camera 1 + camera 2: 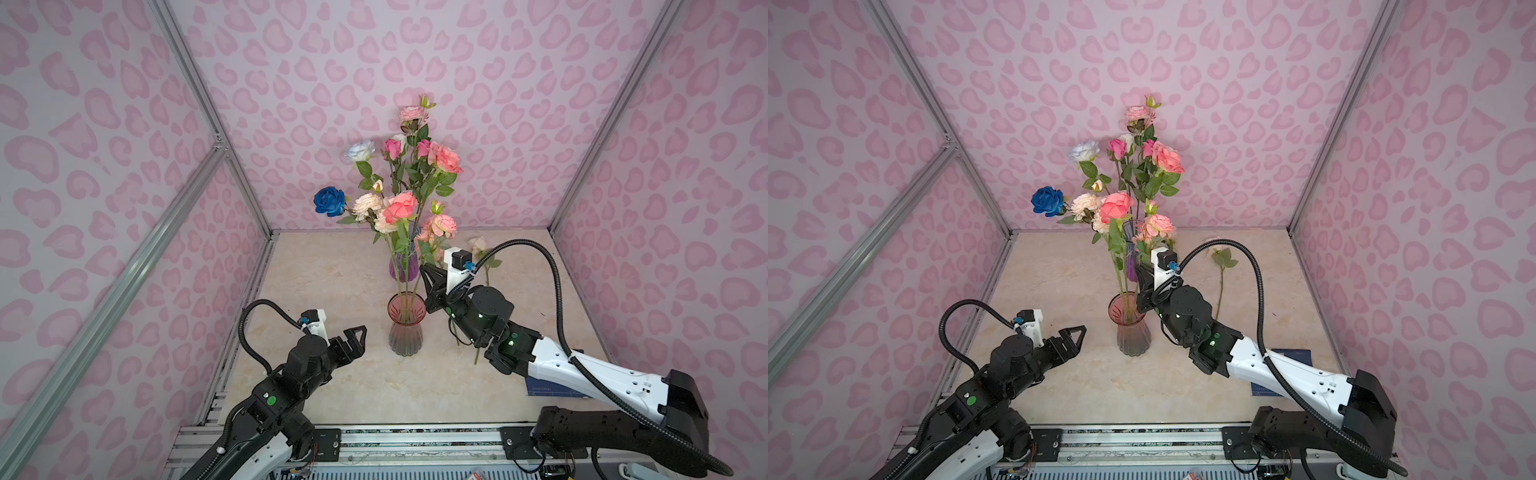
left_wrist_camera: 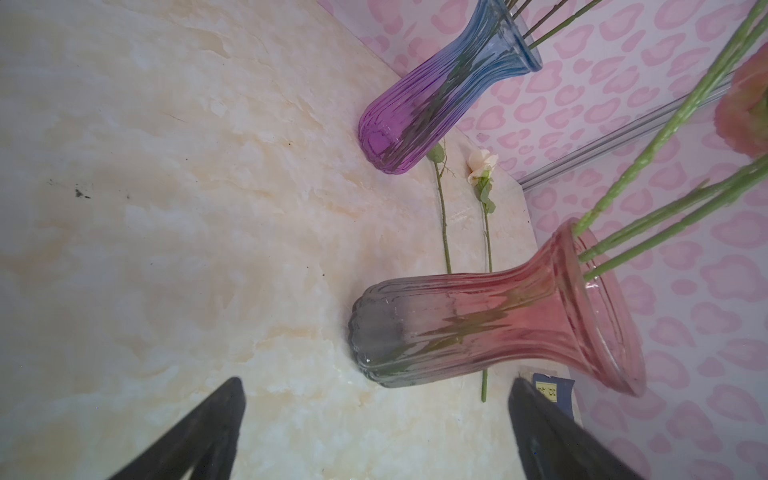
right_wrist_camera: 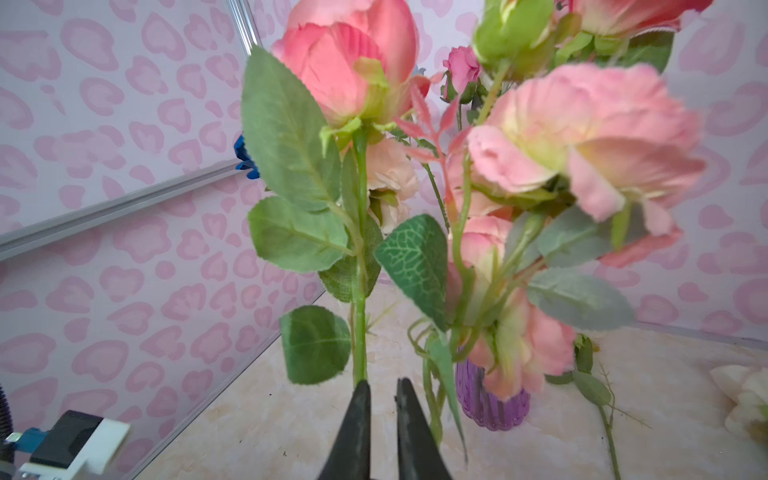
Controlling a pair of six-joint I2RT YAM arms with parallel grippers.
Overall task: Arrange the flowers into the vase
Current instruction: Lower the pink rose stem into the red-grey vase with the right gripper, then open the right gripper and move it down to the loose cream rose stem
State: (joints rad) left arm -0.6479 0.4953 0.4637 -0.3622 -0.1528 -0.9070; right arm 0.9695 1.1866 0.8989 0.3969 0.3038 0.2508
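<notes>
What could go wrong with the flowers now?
1. The right gripper, its jaws slightly apart, sits right beside the coral rose's stem. When it pulls away, it might snag a leaf and drag the rose out.
2. The pink vase is narrow and holds long, leaning stems, so a bump might tip it.
3. The cream rose lies on the table, partly under the right arm, and might get pushed.

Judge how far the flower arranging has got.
Done: most roses stand in the purple vase, a few stems in the pink vase. In hand: right gripper, fingers slightly parted, beside the coral rose. To do: cream rose and a second stem lie on the table.
</notes>
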